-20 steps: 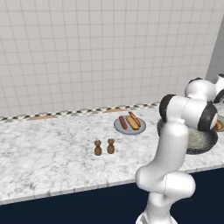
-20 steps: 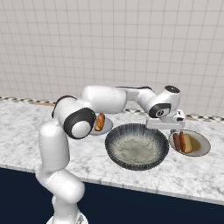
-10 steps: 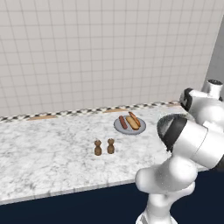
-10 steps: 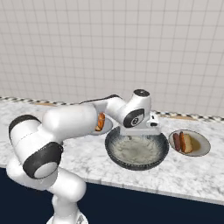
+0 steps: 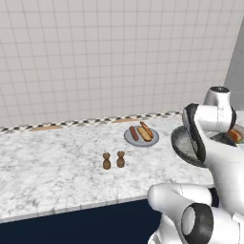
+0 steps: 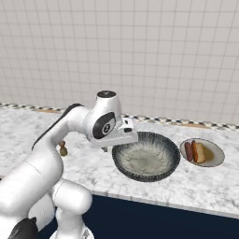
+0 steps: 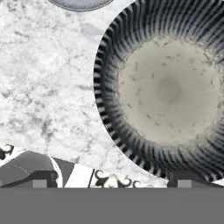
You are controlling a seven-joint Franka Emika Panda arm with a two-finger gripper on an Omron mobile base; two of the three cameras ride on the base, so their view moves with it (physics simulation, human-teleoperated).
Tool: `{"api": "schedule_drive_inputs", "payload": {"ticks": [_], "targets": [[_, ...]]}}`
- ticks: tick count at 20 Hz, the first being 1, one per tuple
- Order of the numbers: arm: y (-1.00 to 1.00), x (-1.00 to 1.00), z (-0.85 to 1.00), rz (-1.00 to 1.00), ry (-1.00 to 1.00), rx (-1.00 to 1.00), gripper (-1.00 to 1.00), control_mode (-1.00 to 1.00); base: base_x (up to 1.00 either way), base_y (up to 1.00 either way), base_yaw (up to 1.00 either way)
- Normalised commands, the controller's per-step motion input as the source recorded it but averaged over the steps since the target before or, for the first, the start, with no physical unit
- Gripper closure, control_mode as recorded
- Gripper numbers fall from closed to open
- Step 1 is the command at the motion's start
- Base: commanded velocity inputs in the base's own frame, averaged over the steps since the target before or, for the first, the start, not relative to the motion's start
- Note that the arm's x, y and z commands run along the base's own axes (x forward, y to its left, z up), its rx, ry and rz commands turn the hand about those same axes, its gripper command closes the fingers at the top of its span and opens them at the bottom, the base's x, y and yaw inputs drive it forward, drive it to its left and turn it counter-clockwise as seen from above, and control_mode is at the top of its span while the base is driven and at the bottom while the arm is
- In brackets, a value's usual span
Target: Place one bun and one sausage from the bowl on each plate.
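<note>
A white robot arm works over a marble surface (image 6: pixel 196 184) below a tiled wall. At the centre of the right base view sits the bowl (image 6: pixel 146 156), wide, dark and ribbed with a pale speckled inside, and it is empty. Just right of it stands a plate (image 6: pixel 211 159) carrying one sausage (image 6: pixel 188 151) and one bun (image 6: pixel 199 152) side by side. In the left base view, a second plate (image 5: pixel 128 138) lies at centre right, also holding a sausage (image 5: pixel 134 133) and a bun (image 5: pixel 144 134), with two small brown shakers (image 5: pixel 113 160) nearer the front edge. Compared with the frames from a second ago, the hand has swung away from the right-hand plate and across the bowl; the gripper (image 6: pixel 112 145) now hangs at the bowl's left rim. The hand view looks straight down at the bowl's bare floor, with the fingers (image 7: pixel 43 178) showing as dark stubs at the bottom, far apart and holding nothing, so they are released. With both plates filled and the bowl emptied, the task looks complete, and the arm seems to be withdrawing.
</note>
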Motion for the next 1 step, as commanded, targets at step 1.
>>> {"api": "schedule_drive_inputs", "payload": {"ticks": [1], "targets": [[1.00, -0.71, 0.87, -0.01, 0.00, 0.00, -1.00, -1.00, 0.00, 0.00, 0.00]]}}
